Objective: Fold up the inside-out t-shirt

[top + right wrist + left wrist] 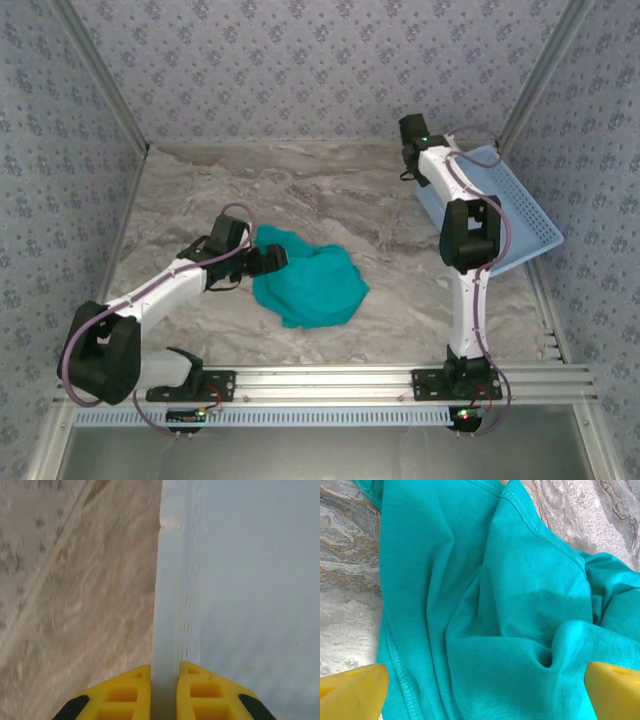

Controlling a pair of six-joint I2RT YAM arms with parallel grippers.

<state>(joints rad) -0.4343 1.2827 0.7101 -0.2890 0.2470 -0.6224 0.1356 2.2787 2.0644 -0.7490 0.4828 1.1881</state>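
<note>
Left jaws gape over the t-shirt (510, 605) (crumpled); right jaws pinch the basket (172, 605) rim.

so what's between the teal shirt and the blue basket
A bare stretch of marbled table separates the t-shirt from the basket; the top external view shows it.

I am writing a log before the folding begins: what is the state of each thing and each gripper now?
t-shirt: crumpled in a heap, not folded.
left gripper: open, over the t-shirt.
right gripper: shut on the basket's rim.
basket: gripped by its rim.
</note>
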